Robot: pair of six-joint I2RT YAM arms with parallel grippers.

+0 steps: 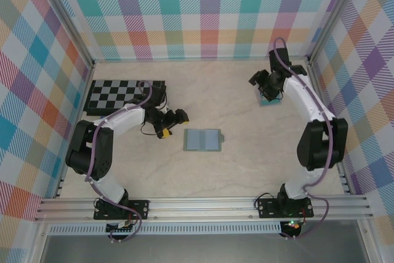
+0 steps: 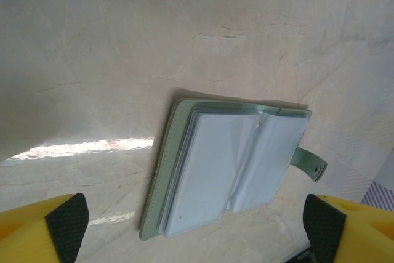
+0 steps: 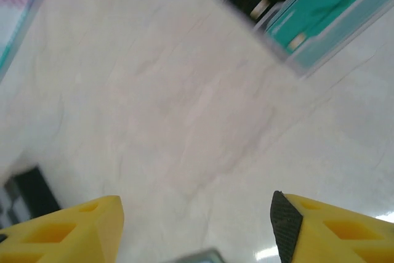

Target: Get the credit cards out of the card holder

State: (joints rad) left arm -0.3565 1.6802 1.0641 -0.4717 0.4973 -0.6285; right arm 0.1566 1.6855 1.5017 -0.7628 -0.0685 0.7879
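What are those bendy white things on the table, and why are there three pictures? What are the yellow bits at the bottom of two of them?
The bendy white things are two robot arms bolted to the near edge of a table. One picture looks down from above. The other two come from small cameras on the arms' wrists, so the yellow bits are each arm's own fingers.

The left gripper sits just left of a small green card holder, lying open and flat on the table. Its wrist camera shows the holder's pale blue pockets and little tab clasp up close. The fingers are spread apart and hold nothing.

The right gripper is at the far right, over a clear box with teal and black inside. Its fingers are apart too, with nothing between them.

A black-and-white chessboard lies at the far left. I cannot make out any cards.
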